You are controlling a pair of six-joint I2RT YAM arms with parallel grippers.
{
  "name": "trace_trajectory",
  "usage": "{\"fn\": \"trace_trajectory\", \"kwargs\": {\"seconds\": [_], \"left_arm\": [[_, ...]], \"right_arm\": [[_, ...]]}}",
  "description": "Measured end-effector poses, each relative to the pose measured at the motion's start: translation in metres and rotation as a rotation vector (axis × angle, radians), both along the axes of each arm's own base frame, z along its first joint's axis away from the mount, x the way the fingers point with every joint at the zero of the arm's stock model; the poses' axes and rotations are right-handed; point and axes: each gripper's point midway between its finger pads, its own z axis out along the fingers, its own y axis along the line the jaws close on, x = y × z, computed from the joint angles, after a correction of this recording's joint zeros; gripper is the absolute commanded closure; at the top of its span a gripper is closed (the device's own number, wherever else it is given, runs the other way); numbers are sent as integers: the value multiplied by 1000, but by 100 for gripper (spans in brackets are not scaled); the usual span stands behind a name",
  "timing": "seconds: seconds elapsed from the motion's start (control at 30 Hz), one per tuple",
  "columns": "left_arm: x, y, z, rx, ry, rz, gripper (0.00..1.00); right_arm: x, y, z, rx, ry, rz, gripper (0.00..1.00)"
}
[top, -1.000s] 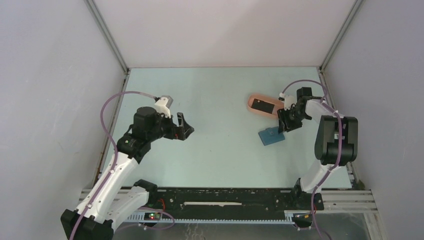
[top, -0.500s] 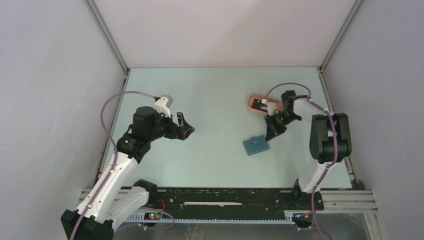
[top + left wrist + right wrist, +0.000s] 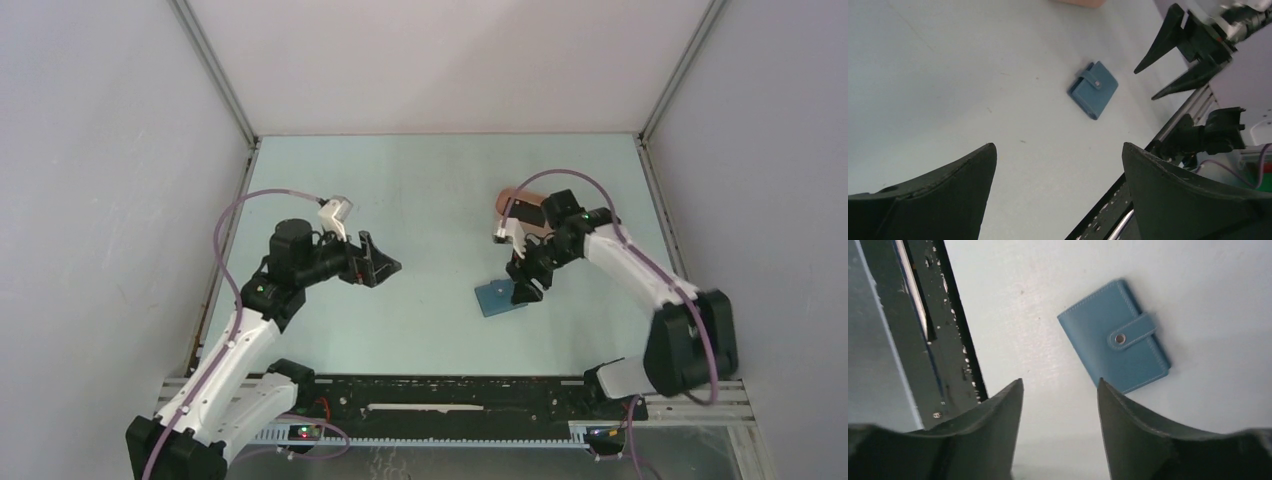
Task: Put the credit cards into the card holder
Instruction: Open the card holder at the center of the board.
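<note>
The card holder (image 3: 499,298), a small dark-blue wallet snapped shut, lies flat on the table right of centre; it also shows in the left wrist view (image 3: 1093,89) and the right wrist view (image 3: 1115,337). My right gripper (image 3: 527,285) hovers just beside its right edge, open, with only bare table between the fingers (image 3: 1060,382). My left gripper (image 3: 385,262) hangs open over the table's left half, well away from the wallet, nothing in it (image 3: 1058,145). The credit cards are hidden behind my right arm.
A peach-pink oval tray (image 3: 507,198) sits behind the wallet, partly covered by my right arm. The black rail (image 3: 955,350) of the table's near edge runs close to the wallet. Grey walls close the table in on three sides.
The card holder has slid left and toward the near edge, away from the tray. My right arm followed it and reached out over it. My left gripper shifted slightly right.
</note>
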Motion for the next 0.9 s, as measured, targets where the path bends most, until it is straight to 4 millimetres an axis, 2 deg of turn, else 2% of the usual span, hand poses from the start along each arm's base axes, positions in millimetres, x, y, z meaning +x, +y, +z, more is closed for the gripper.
{"fn": "trace_trajectory", "kwargs": {"seconds": [0.03, 0.1, 0.2, 0.27, 0.37, 0.5, 0.63, 0.8, 0.9], "left_arm": [[-1, -2, 0, -14, 1, -6, 0], [-6, -11, 1, -49, 0, -21, 0], [-24, -33, -2, -107, -7, -62, 4], [-36, -45, -5, -133, -10, -80, 9], [-46, -59, -14, -172, -7, -70, 15], [-43, -65, -37, -239, 30, 5, 20], [-42, -74, -66, -235, 109, 38, 21], [-45, -92, -82, -226, 159, 19, 22], [-48, -102, -90, -224, 184, 2, 22]], "right_arm": [[1, 2, 10, 36, -91, 37, 25], [-1, 5, 23, 96, -235, 131, 23], [-6, 11, 25, 140, -376, 277, 28], [-1, 17, 15, 135, -392, 332, 33], [11, 20, -13, 77, -371, 368, 38], [24, 15, -43, -15, -343, 361, 41], [34, 12, -51, -64, -352, 336, 41], [36, 20, -56, -93, -371, 351, 41], [35, 23, -61, -110, -368, 358, 45]]}}
